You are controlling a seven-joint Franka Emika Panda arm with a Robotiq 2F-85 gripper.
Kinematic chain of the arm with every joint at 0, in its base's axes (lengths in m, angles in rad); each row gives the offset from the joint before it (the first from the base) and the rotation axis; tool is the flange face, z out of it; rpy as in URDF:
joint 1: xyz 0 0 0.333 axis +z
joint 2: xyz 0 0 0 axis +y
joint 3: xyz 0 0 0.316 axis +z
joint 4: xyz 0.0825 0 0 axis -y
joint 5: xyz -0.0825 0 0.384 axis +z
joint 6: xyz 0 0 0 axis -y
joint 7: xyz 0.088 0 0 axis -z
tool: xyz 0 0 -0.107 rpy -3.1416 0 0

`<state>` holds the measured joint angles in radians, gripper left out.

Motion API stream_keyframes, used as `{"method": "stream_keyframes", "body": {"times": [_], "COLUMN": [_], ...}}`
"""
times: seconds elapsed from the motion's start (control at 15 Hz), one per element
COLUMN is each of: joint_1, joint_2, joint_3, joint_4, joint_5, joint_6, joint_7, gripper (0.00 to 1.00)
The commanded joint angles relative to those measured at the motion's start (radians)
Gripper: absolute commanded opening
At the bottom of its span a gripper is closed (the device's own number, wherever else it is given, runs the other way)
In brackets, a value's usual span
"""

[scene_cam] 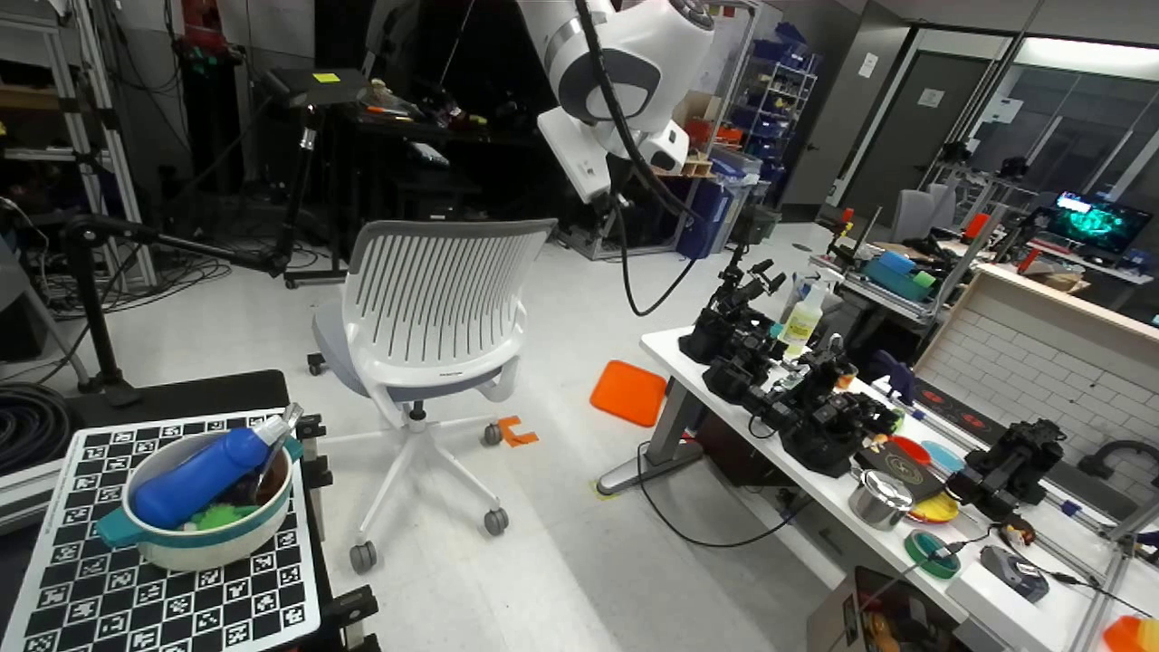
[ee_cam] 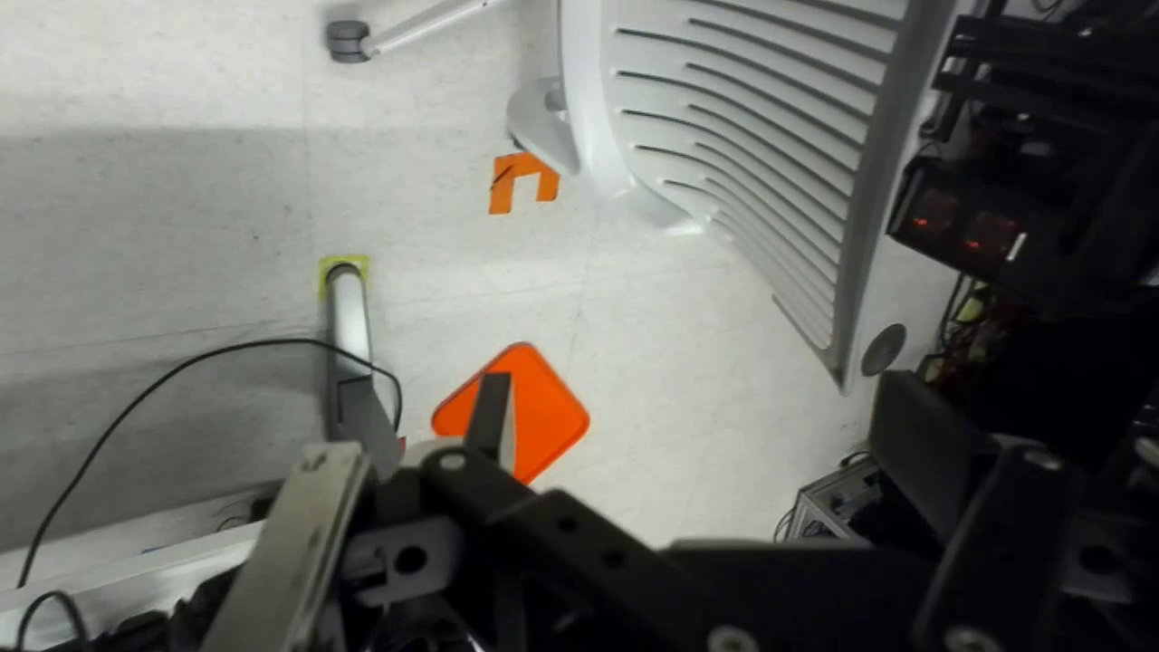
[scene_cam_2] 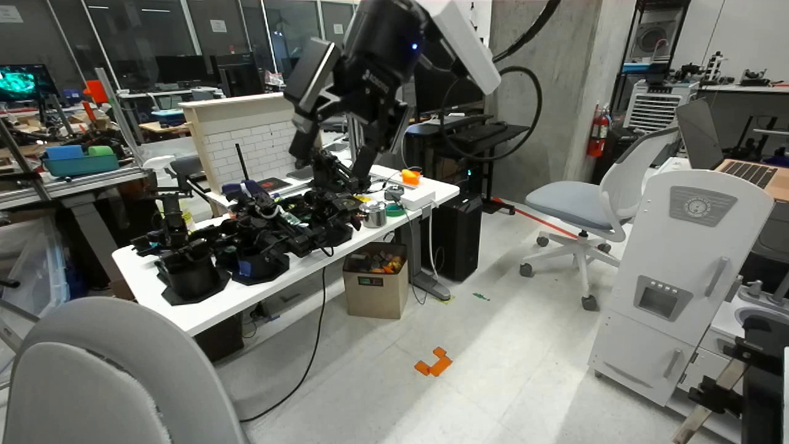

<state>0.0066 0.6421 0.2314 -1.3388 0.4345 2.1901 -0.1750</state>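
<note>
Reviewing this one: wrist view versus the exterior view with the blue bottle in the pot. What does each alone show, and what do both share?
Only the wrist view: the fingers plainly, spread apart with nothing visible held between them; in that exterior view they are hard to make out against the dark background.

Only that exterior view: the blue bottle leaning in the teal-banded pot, the checkered board under it, and the spray bottle.

Both: the slatted-back chair, the orange square, the orange tape and a table foot.
</note>
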Motion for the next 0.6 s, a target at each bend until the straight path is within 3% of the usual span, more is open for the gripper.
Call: {"method": "stream_keyframes", "body": {"times": [0.0, 0.53], "joint_1": [0.000, 0.072], "joint_2": [0.093, 0.289], "joint_3": [0.048, 0.075], "joint_4": [0.119, 0.274], "joint_5": [0.063, 0.054], "joint_6": [-0.097, -0.145], "joint_7": [-0.004, 0.027], "gripper": [1.00, 1.00]}}
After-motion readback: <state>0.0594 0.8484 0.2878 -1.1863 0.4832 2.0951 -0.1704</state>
